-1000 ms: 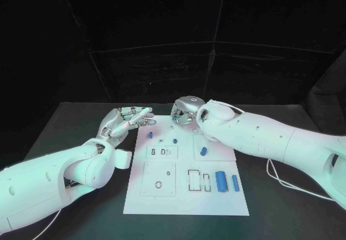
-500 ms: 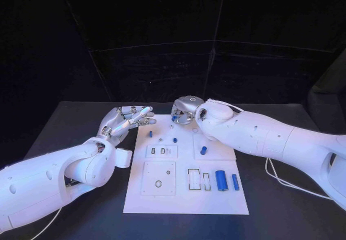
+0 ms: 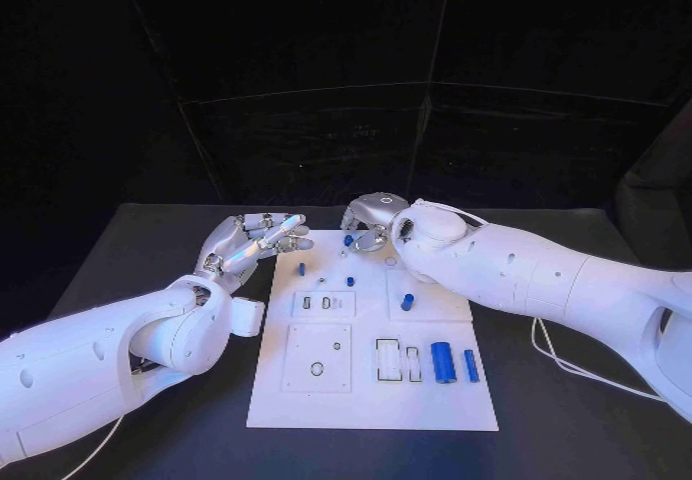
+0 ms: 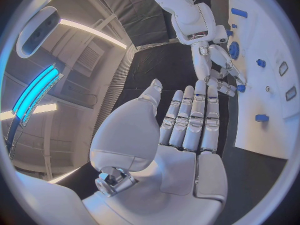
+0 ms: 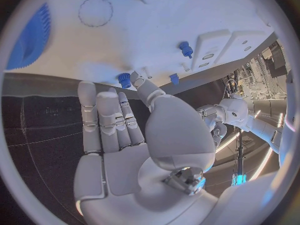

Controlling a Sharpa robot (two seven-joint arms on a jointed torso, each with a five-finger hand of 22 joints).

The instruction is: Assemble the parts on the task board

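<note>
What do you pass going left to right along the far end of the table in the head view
left hand → small blue part beside it on the task board → right hand over the board's far edge.

Left hand [image 3: 257, 240] open, right hand [image 3: 369, 222] curled.

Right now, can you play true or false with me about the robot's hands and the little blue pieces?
1. The left hand is holding a blue piece. False: it holds nothing, its fingers stretched out, beside the task board.
2. The right hand is at the far end of the board. True.
3. Two blue cylinders lie side by side near the board's right edge. True.
4. The board is black. False: it is white and lies on a black table.
</note>
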